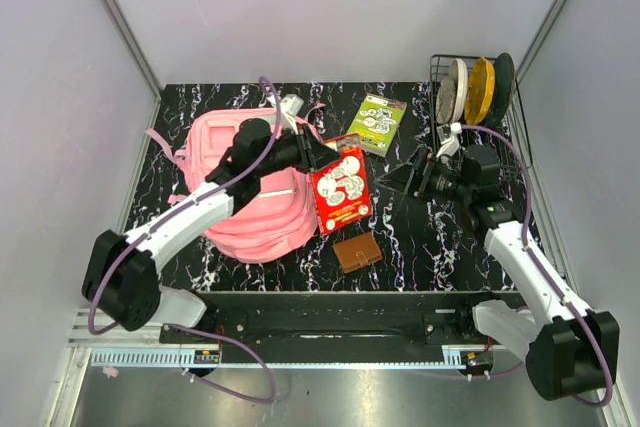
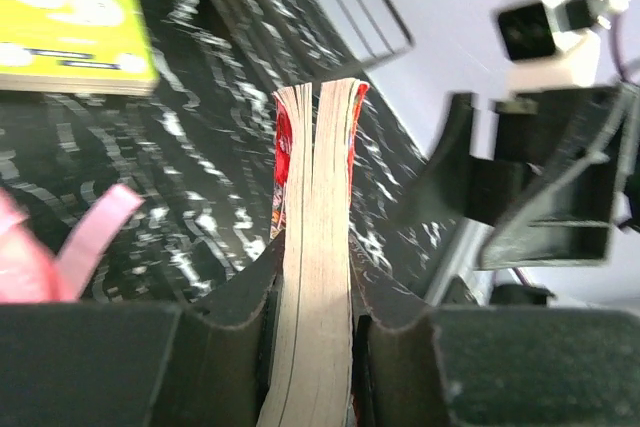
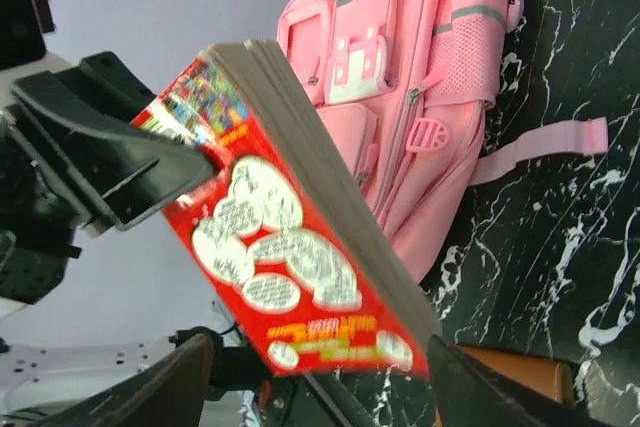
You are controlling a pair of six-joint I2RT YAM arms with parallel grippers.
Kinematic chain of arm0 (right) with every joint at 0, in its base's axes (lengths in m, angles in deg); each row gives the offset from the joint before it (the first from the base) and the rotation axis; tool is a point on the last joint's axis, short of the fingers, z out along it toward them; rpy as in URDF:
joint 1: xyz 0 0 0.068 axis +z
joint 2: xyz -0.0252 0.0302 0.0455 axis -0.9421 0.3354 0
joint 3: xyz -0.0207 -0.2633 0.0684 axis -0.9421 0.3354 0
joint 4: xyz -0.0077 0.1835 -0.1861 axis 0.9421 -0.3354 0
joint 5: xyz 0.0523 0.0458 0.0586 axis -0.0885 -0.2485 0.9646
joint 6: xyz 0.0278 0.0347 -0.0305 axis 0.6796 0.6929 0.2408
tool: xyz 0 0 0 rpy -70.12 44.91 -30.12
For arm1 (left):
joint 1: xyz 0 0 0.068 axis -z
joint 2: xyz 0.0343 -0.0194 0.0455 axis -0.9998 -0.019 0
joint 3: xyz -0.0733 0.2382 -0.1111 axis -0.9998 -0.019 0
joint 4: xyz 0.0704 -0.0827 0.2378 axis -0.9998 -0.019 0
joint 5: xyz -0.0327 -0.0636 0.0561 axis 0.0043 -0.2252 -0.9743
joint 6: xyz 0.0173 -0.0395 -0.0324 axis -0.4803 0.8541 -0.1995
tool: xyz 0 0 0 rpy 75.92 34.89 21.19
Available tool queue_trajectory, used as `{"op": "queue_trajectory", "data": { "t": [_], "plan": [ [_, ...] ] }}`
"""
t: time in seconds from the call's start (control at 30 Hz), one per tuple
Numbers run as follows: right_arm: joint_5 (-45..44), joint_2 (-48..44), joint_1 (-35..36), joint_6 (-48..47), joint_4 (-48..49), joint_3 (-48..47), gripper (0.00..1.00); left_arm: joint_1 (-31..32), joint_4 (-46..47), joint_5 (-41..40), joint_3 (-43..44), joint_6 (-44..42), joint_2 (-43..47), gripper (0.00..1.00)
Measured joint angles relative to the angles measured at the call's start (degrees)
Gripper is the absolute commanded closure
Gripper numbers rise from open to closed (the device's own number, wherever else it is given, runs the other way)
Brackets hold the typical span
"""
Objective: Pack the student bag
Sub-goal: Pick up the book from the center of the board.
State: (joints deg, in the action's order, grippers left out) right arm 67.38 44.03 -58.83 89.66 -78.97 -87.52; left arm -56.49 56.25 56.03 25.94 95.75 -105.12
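The bag (image 1: 250, 217) lies flat on the bench (image 1: 430, 242) at its 9 o'clock side, pockets up. The left claw (image 1: 318, 155) reaches over it and pinches a red book (image 1: 342, 192) by one edge, holding it tilted above the bench at the bag's 3 o'clock. A green book (image 1: 378, 122) lies at the red one's 12 o'clock and a wallet (image 1: 357, 252) at its 6. The right claw (image 1: 398, 179) stands wide at the red book's 3 o'clock, gripping nothing. A wire rack (image 1: 437, 67) sits at 1 o'clock.
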Motion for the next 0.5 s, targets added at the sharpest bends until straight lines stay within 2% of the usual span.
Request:
{"op": "queue_trajectory", "data": {
  "t": [0.1, 0.23, 0.37, 0.5],
  "plan": [
    [-2.21, -2.67, 0.00, 3.32, 0.28, 0.90, 0.09, -2.82, -3.04, -5.40, -2.60, 0.07, 4.68, 1.00],
    [-2.71, -5.35, 0.96, 12.81, 8.28, 7.72, 0.08, -5.51, -4.87, -11.80, -4.31, 2.05, 10.58, 1.00],
    [-5.42, -5.18, 6.84, 17.88, 10.78, 11.85, 0.08, -5.68, -1.90, -15.17, -5.95, 5.75, 15.19, 1.00],
    [-6.29, -2.54, 11.19, 20.92, 16.41, 11.96, 0.08, -5.75, 2.93, -15.02, -7.87, 10.03, 15.98, 1.00]
  ]
}}
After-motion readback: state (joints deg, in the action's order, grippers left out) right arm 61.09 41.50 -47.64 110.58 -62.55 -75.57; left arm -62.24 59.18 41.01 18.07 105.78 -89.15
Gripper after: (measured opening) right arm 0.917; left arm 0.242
